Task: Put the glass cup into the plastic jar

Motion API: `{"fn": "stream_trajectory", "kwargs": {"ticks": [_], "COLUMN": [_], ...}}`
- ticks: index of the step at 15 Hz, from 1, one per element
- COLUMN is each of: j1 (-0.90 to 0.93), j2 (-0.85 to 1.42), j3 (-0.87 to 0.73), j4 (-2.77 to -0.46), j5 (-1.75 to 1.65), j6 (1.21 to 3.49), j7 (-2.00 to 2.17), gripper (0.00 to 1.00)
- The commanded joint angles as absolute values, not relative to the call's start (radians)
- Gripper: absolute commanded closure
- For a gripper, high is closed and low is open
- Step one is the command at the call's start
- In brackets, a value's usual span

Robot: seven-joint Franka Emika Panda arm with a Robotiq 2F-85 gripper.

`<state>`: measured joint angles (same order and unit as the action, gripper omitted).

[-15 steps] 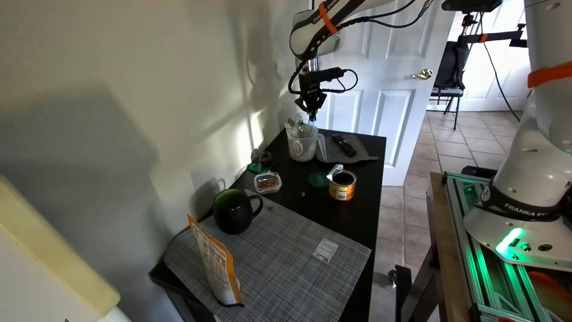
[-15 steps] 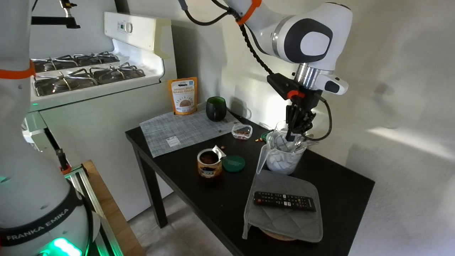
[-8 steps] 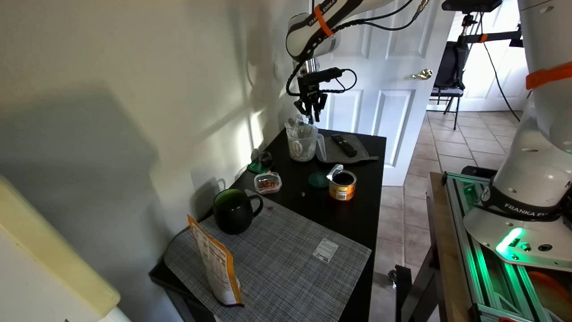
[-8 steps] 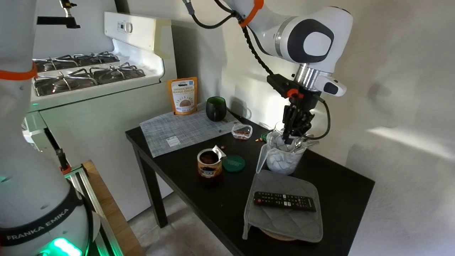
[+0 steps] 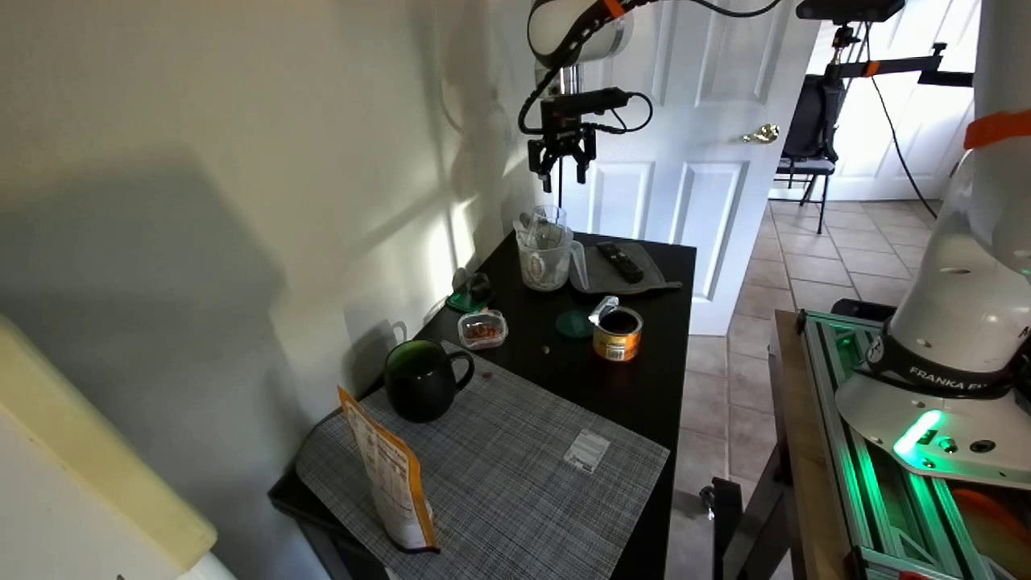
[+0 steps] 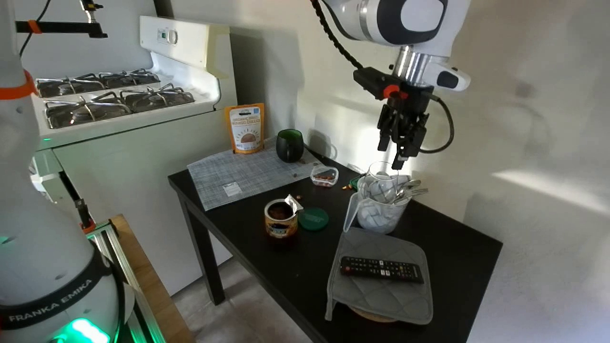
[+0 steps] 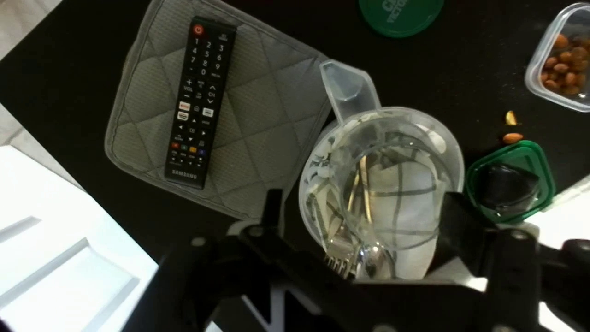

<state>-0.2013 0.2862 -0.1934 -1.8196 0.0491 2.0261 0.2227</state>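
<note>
The clear glass cup [image 6: 381, 170] stands inside the whitish plastic jar [image 6: 379, 216], its rim poking up above the jar's mouth, as both exterior views show. From above, in the wrist view, the cup's round outline [image 7: 401, 184] lies within the rim of the jar [image 7: 456, 152]. My gripper [image 5: 565, 179] hangs over the jar, clear of the cup, its jaws spread apart. In the wrist view the gripper [image 7: 364, 205] has nothing between its fingers; cup and jar show below, through the gap.
A cloth [image 7: 405, 198] and cutlery [image 6: 407, 190] share the jar, which stands close to the wall. Beside it lies a grey pot holder [image 6: 381, 300] with a remote [image 6: 381, 269]. An open can [image 6: 281, 219], a nut dish [image 6: 324, 175] and a dark mug [image 6: 289, 146] stand farther along the table.
My gripper was shut at the cup's rim a second ago; it has opened and risen away from it. The cup has stayed in the jar.
</note>
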Motion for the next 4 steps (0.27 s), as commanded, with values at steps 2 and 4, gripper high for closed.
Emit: {"fn": "stream_trajectory", "kwargs": {"ticks": [2,4], "j1": [-0.178,-0.186], "j2": [-0.009,0.069], "j3": [-0.175,-0.182], "j4": [-2.099,-1.991], "j5": [0.038,0.049], "j6": [2.113,2.061], "j7": [0.102,0.131], "gripper": [0.0,0.0]}}
